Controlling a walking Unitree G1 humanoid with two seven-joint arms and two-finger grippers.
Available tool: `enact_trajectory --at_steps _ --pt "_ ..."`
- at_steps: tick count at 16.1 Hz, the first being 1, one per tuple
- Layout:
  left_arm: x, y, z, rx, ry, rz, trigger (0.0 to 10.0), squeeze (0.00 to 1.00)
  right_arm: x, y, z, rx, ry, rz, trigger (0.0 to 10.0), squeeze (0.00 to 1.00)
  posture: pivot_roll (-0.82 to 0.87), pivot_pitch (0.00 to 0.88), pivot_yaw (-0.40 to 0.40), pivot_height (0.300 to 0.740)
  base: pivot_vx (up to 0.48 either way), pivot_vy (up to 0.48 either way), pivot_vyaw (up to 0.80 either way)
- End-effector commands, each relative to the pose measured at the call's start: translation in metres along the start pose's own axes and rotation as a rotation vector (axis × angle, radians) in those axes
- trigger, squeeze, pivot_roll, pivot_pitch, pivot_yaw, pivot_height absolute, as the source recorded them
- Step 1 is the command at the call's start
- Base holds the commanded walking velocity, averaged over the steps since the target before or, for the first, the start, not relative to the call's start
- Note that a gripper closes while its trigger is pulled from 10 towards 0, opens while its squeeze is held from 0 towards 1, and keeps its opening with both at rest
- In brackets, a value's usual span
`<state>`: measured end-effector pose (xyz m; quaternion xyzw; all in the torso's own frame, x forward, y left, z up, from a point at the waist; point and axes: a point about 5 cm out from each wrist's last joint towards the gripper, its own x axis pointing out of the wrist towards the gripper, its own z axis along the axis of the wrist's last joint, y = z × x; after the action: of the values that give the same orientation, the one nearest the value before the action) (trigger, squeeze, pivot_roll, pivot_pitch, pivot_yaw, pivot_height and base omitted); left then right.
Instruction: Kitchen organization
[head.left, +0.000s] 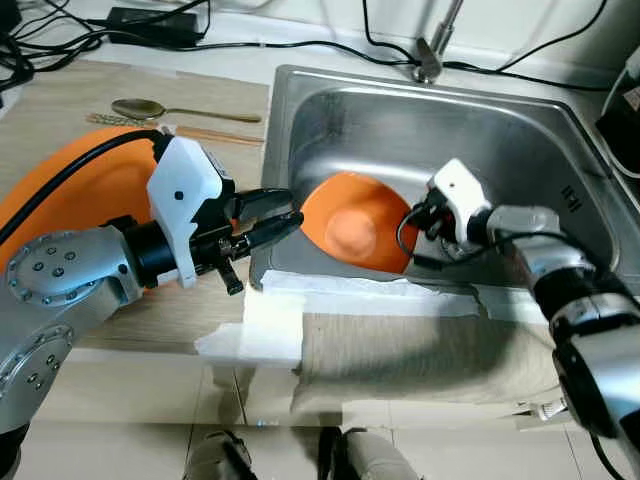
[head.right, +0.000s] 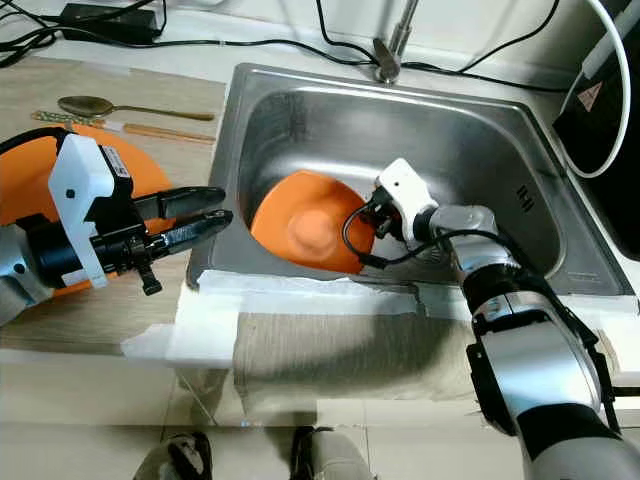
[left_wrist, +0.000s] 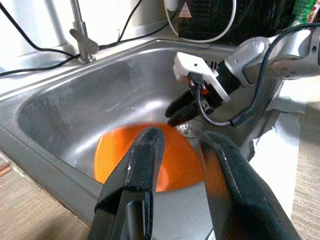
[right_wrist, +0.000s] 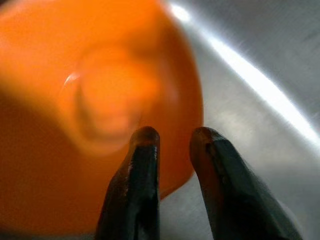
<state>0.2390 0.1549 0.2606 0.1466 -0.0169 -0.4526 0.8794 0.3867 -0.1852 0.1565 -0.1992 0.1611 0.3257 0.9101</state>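
While two orange plates are in view, one plate (head.left: 350, 225) leans tilted in the steel sink (head.left: 520, 140), the other orange plate (head.left: 75, 185) lies on the counter (head.left: 60, 110). The right gripper (right_wrist: 172, 142), fingers slightly apart, is at the sink plate's rim; the left gripper (head.left: 280, 215), fingers apart and empty, hovers beside the sink's edge.

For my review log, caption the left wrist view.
Left gripper, open, aims into the sink at an orange bowl; right gripper reaches beside it.

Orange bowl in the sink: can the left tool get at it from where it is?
Probably yes: the left tool hovers open at the sink rim, nothing between it and the orange bowl.
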Motion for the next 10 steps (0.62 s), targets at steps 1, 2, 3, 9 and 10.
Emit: enact_trajectory --at_steps 1,2,3,9,10 --pt "0.001 -0.003 0.003 0.025 0.008 -0.016 10.0 0.0 -0.005 -0.008 0.001 0.0 -0.004 -0.029 10.0 1.0 -0.07 0.177 -0.119 0.74 0.0 0.0 0.0" --pt "0.0 -0.003 0.002 0.025 0.008 -0.013 10.0 0.0 -0.006 -0.009 0.0 -0.007 0.0 -0.037 10.0 1.0 -0.07 0.175 -0.12 0.74 0.0 0.0 0.0" --pt "0.0 -0.003 0.002 0.026 0.011 -0.01 10.0 0.0 -0.008 -0.011 -0.001 -0.025 0.011 -0.053 10.0 1.0 -0.07 0.174 -0.121 0.74 0.0 0.0 0.0" --pt "-0.003 -0.001 0.002 0.035 0.021 0.006 10.0 0.0 -0.019 -0.029 0.024 -0.196 -0.105 -0.203 10.0 1.0 -0.07 0.172 -0.12 0.74 0.0 0.0 0.0" --pt "-0.005 0.0 0.002 0.03 0.015 0.023 10.0 0.0 -0.023 -0.031 0.032 -0.188 -0.184 -0.204 10.0 1.0 -0.07 0.171 -0.121 0.74 0.0 0.0 0.0"
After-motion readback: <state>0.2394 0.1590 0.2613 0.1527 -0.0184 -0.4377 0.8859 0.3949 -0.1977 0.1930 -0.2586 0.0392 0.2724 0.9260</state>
